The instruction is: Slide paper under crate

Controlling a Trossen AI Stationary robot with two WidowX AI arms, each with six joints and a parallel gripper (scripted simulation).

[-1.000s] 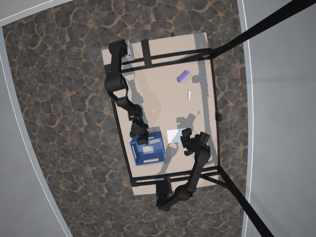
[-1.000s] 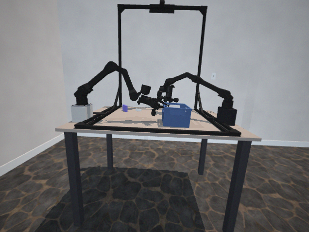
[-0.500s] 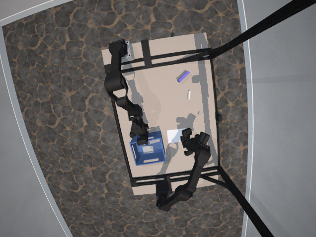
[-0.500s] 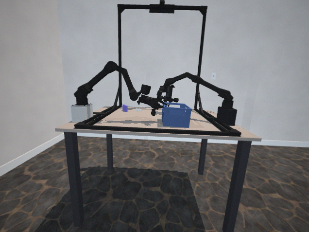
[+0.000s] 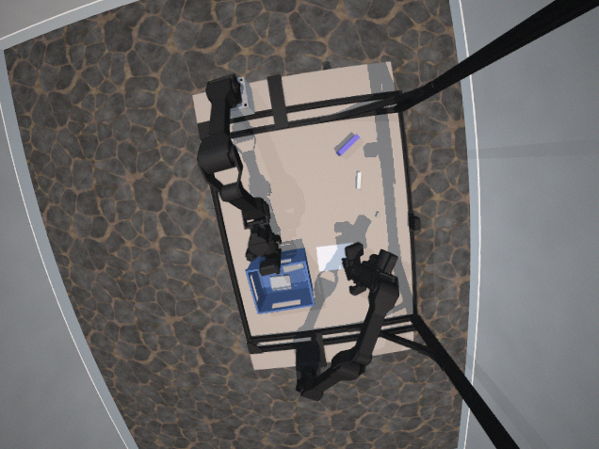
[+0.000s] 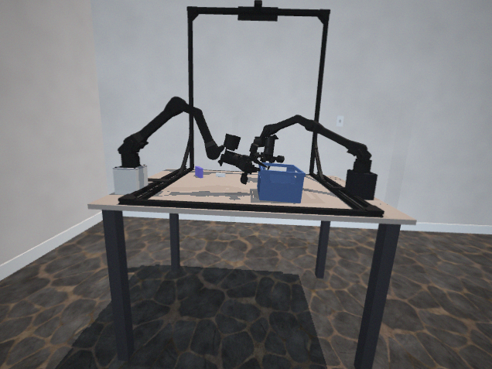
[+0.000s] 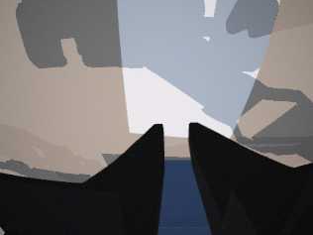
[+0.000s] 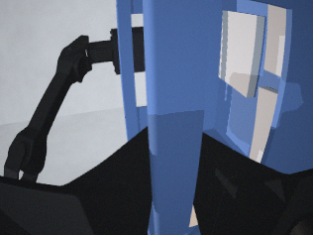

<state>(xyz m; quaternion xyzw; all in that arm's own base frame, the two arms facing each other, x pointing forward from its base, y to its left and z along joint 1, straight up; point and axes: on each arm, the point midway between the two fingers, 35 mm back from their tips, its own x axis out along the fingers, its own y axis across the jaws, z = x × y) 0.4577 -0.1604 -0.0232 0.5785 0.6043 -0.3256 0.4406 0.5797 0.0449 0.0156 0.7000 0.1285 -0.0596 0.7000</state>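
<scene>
On the near right of the table, the right gripper [image 5: 270,269] [image 6: 261,166] [image 8: 168,135] pinches the wall of the blue crate [image 5: 302,299] [image 6: 280,186] [image 7: 182,196] [image 8: 173,82]. The sheet [image 5: 327,258] [image 7: 149,97] lies just beyond it, near the empty left gripper [image 5: 347,270] [image 7: 175,132], its fingers slightly apart.

We see the blue crate [image 5: 284,300] [image 6: 280,186] [image 7: 183,196] [image 8: 175,58] on the table [image 5: 310,168] [image 6: 250,213] [image 7: 50,107] [image 8: 264,124], between the arms' bases and right of centre in the picture. From a white base [image 5: 245,104] [image 6: 123,182], the right arm [image 5: 217,153] [image 6: 176,104] arches over and brings the right gripper [image 5: 270,269] [image 6: 257,170] [image 8: 168,135] to the crate's upper corner. From a black base [image 5: 307,354] [image 6: 361,183], the left arm [image 5: 382,294] [image 6: 297,120] [image 8: 54,97] reaches across, its left gripper [image 5: 345,271] [image 6: 267,166] [image 7: 175,132] close by the rim. Farther back we spot a purple block [image 5: 347,145] [image 6: 199,172] and a small white piece [image 5: 358,180] [image 6: 220,175], while a tall black frame [image 5: 494,34] [image 6: 189,76] rises behind
</scene>
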